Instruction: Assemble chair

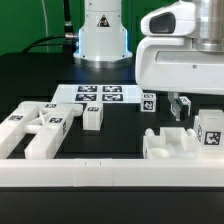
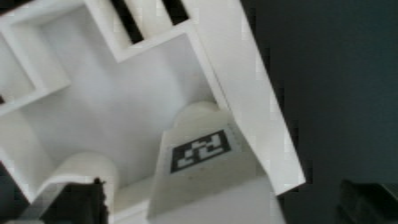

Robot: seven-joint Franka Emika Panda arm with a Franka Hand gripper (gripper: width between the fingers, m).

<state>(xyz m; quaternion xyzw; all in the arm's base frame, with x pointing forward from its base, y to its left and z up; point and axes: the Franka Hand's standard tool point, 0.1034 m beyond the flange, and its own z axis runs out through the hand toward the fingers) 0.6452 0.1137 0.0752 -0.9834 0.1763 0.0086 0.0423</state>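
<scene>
Near right of the black table (image 1: 120, 128): chunky white chair part (image 1: 175, 145), ribbed and hollowed on top, square tag (image 1: 210, 134) at its right end, lying flat just inside the long border rail (image 1: 100, 172). Directly above its right end, close but seemingly not touching: Panda gripper (image 1: 181, 108), jaws spread wide, nothing held between them. Long axis of the part apparently left to right in the exterior view. In the wrist view, the same chair part (image 2: 160, 90) filling the picture on a slant, tag (image 2: 199, 148) close by a dark fingertip (image 2: 79, 198). Probably the jaws close on the tagged end next.

Farther out: small tagged piece (image 1: 150, 103) just left of the gripper, loose block (image 1: 93, 117) mid-table, cluster of further chair pieces (image 1: 40, 128) at near left, marker board (image 1: 100, 94) beyond, white robot base (image 1: 103, 35) at the far edge. No brand or legible words anywhere, only black-and-white fiducial patterns.
</scene>
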